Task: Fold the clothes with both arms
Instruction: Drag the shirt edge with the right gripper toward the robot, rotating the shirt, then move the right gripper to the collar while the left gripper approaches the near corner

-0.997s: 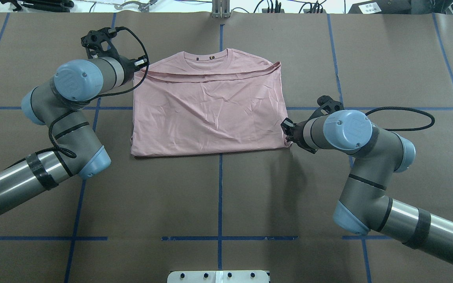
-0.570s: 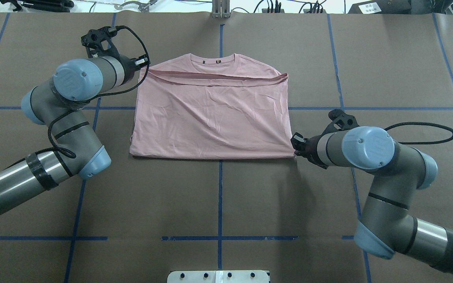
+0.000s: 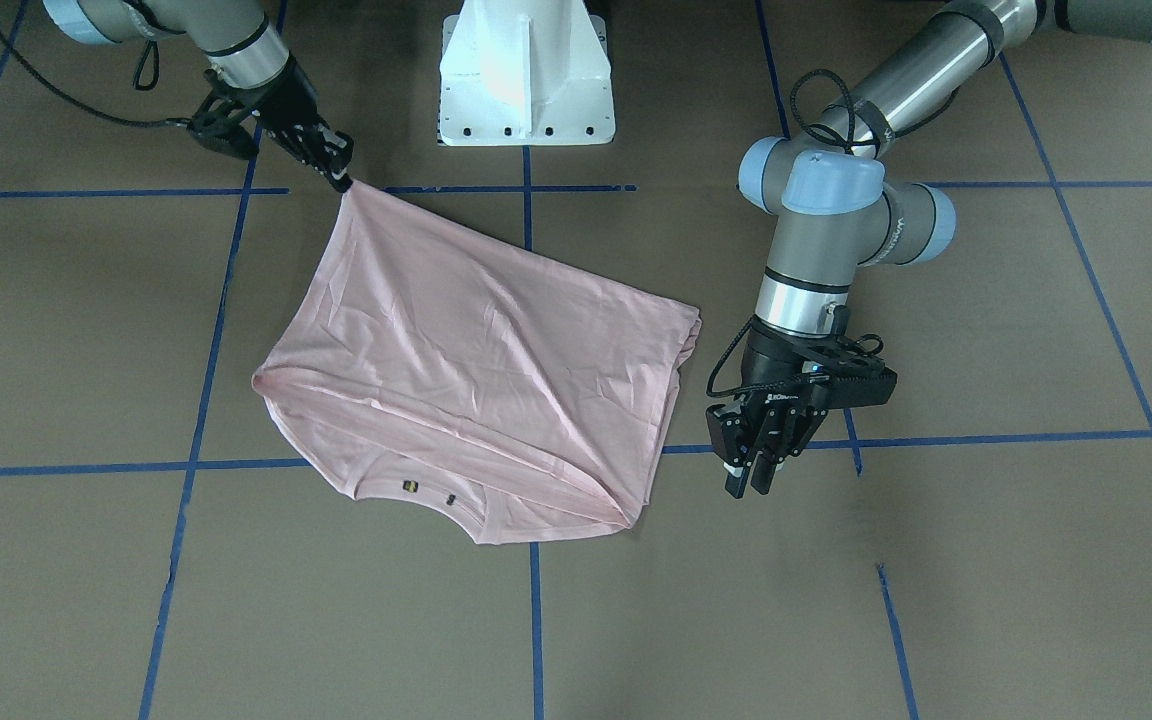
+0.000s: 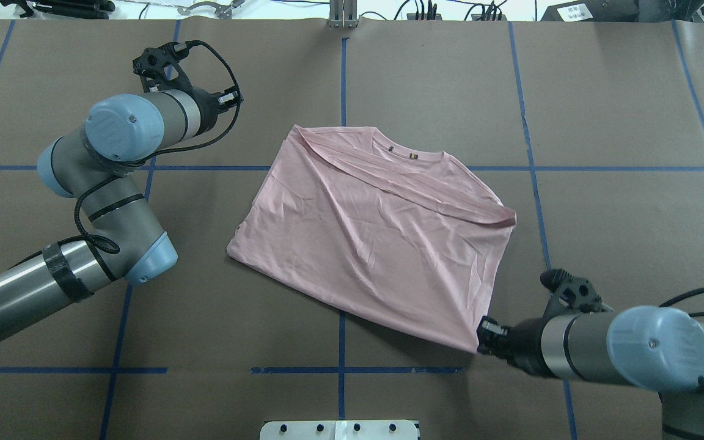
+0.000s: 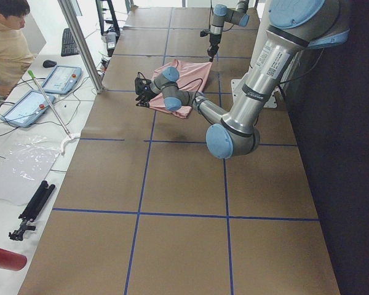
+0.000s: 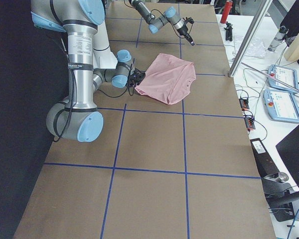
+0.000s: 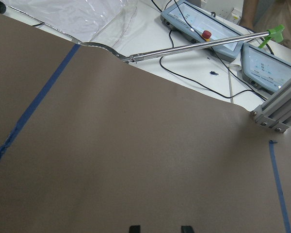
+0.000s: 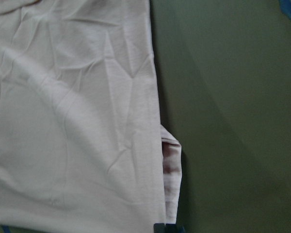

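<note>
The pale pink T-shirt (image 4: 376, 238) lies folded and skewed on the brown table, plain side up, with its collar (image 4: 402, 153) at the far side. The print is hidden. My right gripper (image 4: 483, 335) is shut on the shirt's near right corner, low over the table; the front view shows the pinch (image 3: 339, 182), and the right wrist view shows pink cloth (image 8: 77, 121) beside bare table. My left gripper (image 4: 228, 99) hangs open and empty left of the shirt, apart from it (image 3: 751, 478). Its fingertips (image 7: 134, 228) show over bare table.
The white pedestal base (image 4: 340, 429) stands at the table's near edge. Blue tape lines (image 4: 341, 73) cross the brown surface. An aluminium post (image 4: 343, 15) stands at the far edge. Beyond it sit an operator (image 5: 6, 43) and control pendants (image 5: 61, 78).
My right gripper has dragged its shirt corner toward the near right, turning the whole shirt. The shirt's far left corner has come away from my left gripper, which stayed roughly in place.
</note>
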Robot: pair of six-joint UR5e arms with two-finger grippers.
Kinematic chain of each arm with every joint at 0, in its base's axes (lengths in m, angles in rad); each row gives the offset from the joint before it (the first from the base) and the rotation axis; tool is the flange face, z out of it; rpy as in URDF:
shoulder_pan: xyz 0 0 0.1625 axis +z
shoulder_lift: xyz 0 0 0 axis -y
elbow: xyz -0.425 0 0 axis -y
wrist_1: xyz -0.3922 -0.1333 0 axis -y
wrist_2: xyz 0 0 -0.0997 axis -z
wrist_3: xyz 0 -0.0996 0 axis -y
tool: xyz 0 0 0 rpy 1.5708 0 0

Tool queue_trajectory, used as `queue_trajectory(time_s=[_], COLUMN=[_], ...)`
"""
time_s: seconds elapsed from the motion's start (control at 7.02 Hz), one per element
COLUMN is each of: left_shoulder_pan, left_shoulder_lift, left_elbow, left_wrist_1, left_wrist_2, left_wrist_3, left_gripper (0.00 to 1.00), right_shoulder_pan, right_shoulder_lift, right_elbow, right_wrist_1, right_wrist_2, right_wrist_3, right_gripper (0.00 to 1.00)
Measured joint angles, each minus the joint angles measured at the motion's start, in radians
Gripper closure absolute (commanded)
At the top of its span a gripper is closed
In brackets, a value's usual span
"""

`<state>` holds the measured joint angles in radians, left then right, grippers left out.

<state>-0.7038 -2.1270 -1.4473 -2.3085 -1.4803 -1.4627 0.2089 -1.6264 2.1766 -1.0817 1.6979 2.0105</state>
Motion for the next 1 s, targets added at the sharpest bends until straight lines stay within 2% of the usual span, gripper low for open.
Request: queue_trajectory(time_s=[0.14, 0.43, 0.57, 0.85, 1.0], left_shoulder_pan=[0.017, 0.033, 0.038, 0.094, 0.143], left_shoulder_lift=[0.000, 0.031, 0.064, 0.121, 0.131], left_elbow=[-0.017, -0.075, -0.123, -0.245, -0.315], left_wrist_1=[0.000, 0.001, 0.001, 0.060, 0.146], left_wrist_2=[-0.027, -0.059, -0.088, -0.120, -0.117], left_wrist_3=[-0.025, -0.048, -0.072, -0.184, -0.240], left_gripper=[0.60, 0.58, 0.52, 0.43, 0.35], right_shoulder_pan=[-0.085, -0.190, -0.188, -0.068, 0.022], right_shoulder_lift=[-0.029, -0.073, -0.078, -0.060, -0.026], right_elbow=[0.049, 0.091, 0.078, 0.055, 0.039], right_wrist_1=[-0.001, -0.005, -0.005, -0.005, -0.006], right_wrist_2=[0.018, 0.060, 0.065, 0.067, 0.069], right_wrist_3=[0.032, 0.060, 0.066, 0.062, 0.049], right_gripper=[0.01, 0.00, 0.00, 0.00, 0.00])
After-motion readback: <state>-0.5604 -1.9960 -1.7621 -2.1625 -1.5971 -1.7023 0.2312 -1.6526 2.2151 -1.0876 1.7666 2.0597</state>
